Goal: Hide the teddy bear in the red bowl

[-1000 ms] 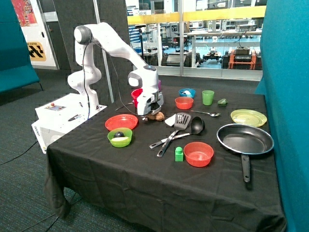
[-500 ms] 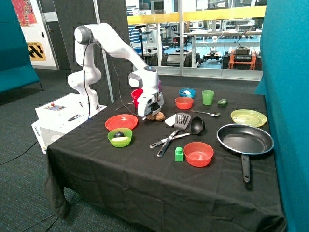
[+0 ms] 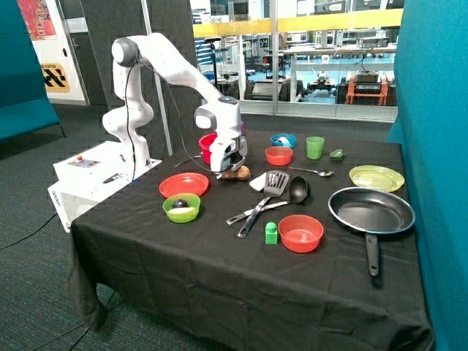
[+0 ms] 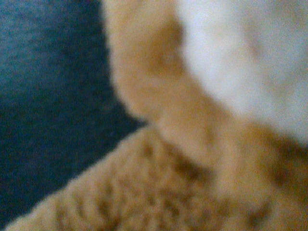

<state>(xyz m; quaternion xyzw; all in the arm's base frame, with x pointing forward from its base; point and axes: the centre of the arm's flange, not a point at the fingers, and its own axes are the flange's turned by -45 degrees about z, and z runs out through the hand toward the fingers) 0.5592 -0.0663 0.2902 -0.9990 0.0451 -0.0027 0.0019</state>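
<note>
The small brown teddy bear (image 3: 237,173) hangs just above the black tablecloth, under my gripper (image 3: 229,167), which is shut on the bear. In the wrist view the bear's fuzzy tan fur (image 4: 183,159) fills most of the picture, with dark cloth beside it; my own fingers do not show there. The deep red bowl (image 3: 207,142) stands right behind the gripper, toward the robot's base, and is partly hidden by the wrist.
A flat red plate (image 3: 183,184) and a green bowl (image 3: 181,208) lie in front of the gripper. A spatula and ladle (image 3: 274,186), orange-red bowls (image 3: 300,232) (image 3: 278,155), a green cup (image 3: 315,147) and a frying pan (image 3: 371,210) lie on the other side.
The gripper has shifted a little and the bear has come with it, staying beside the red bowl.
</note>
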